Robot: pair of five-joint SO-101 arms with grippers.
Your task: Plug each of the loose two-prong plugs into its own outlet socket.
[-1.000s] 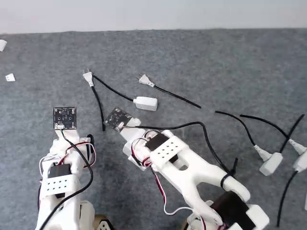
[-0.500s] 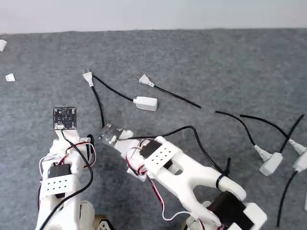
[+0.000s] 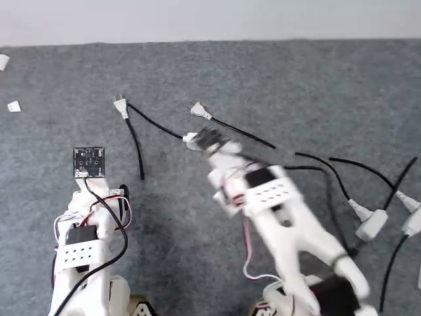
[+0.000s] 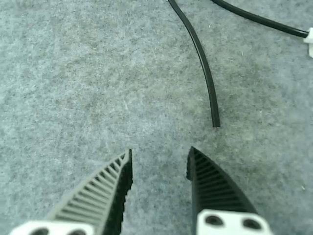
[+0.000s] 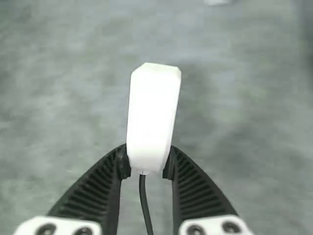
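Observation:
My right gripper (image 5: 146,164) is shut on a white outlet socket (image 5: 152,117), whose black cord runs back between the fingers. From above, that gripper (image 3: 199,139) sits mid-table, covering most of the socket (image 3: 189,138). Two white two-prong plugs lie farther out, one (image 3: 120,105) with a black cord running toward me, the other (image 3: 197,109) with a cord trailing right. My left gripper (image 4: 159,166) is open and holds nothing, low over the carpet, just short of a black cord's cut end (image 4: 215,125).
More white sockets (image 3: 371,225) and plugs (image 3: 358,209) with black cords lie at the right edge. Small white scraps (image 3: 14,106) sit at the far left. The left arm's camera board (image 3: 89,162) stands near the front left.
The right arm swung away from beside the left arm, out and to the right, and its gripper has shut on the white socket. The left arm has kept still.

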